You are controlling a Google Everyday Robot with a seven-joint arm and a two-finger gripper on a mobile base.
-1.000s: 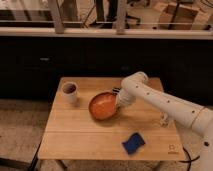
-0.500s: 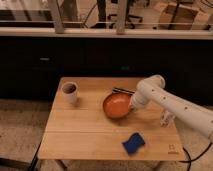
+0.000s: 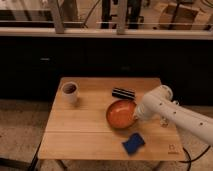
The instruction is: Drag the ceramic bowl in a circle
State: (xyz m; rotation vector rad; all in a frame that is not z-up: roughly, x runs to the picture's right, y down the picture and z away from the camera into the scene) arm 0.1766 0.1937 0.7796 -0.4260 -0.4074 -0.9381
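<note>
a: where is the ceramic bowl [image 3: 121, 113]?
b: right of the mug [image 3: 69, 91], slightly nearer us. the gripper [image 3: 137, 114] sits at its rim farthest from the mug; open or closed, i cannot tell.

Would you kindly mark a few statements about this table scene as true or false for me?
1. The mug stands near the far left corner of the table, as the camera sees it. True.
2. The hand is at the mug. False: it is at the rim of the bowl, on the side where the arm comes in.
3. The sponge lies inside the bowl. False: it lies on the table in front of the bowl, apart from it.
4. A black object lies on the table behind the bowl. True.
5. The bowl is upside down. False: it sits open side up.
</note>
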